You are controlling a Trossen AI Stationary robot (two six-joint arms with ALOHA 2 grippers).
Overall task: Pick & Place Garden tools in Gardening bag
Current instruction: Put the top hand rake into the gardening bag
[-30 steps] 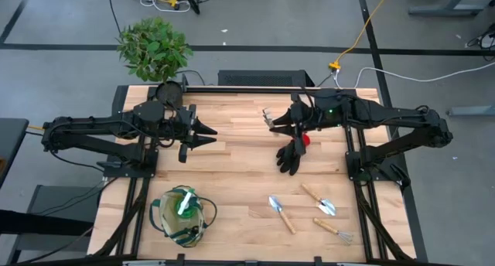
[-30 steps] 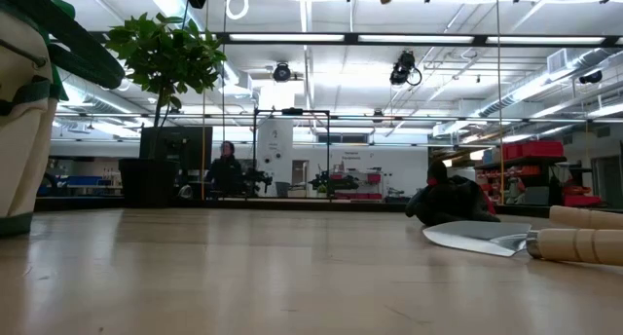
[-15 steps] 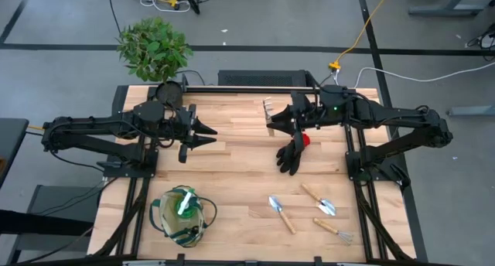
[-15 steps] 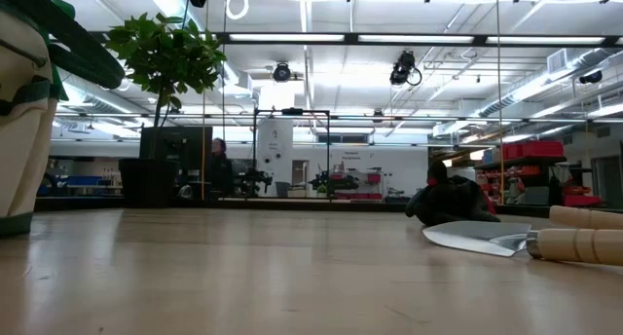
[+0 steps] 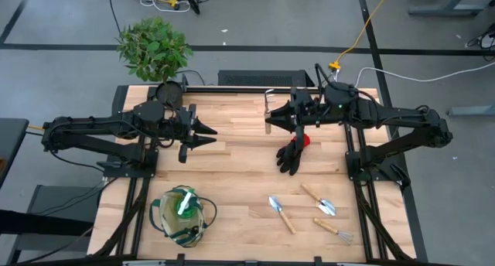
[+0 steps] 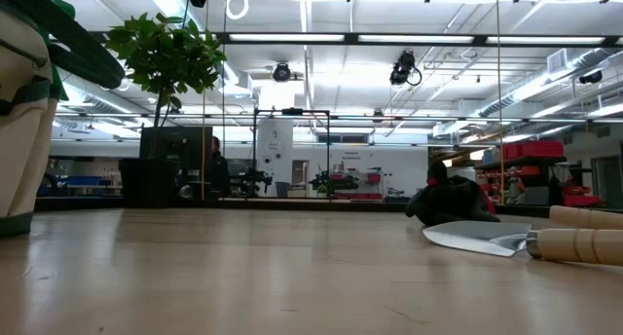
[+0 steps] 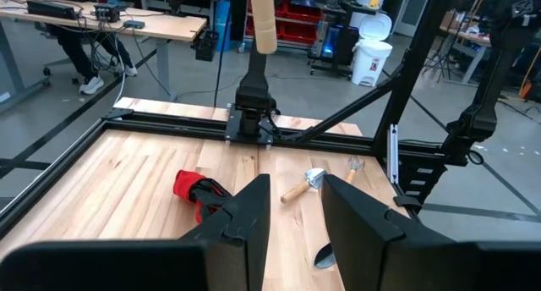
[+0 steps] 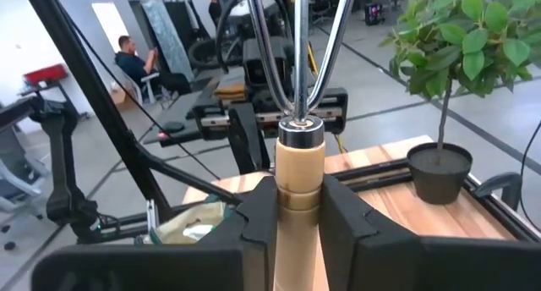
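My right gripper (image 5: 283, 121) is above the table's far middle, shut on a wooden-handled hand fork (image 5: 267, 104), whose handle end also shows in the left wrist view (image 7: 263, 20). My left gripper (image 5: 203, 133) hangs open and empty over the table's left half. The beige gardening bag (image 5: 182, 214) stands near the front left with the green spray bottle (image 5: 185, 201) inside. The black glove with red cuff (image 5: 292, 151) lies on the table under the right gripper. Two trowels (image 5: 281, 213) (image 5: 319, 199) and a small fork (image 5: 334, 230) lie front right. No pruning shears show. My right gripper pinches the fork's wooden handle (image 8: 299, 168) between its two fingers, just below the metal collar. The fingers come about level from the table's right. The fork stands roughly upright with the tines (image 8: 297, 37) up, lifted clear of the table.
A leafy plant (image 5: 155, 48) stands in a black pot (image 5: 168, 91) at the table's far left corner. In the low view a trowel blade (image 6: 487, 240) and the glove (image 6: 453, 201) lie at the right, and the bag (image 6: 24, 111) at the left.
My right gripper has risen and gone a little toward the far edge with the fork, which has left the low view's top and tipped so that its tines point more upward. The left arm has kept still.
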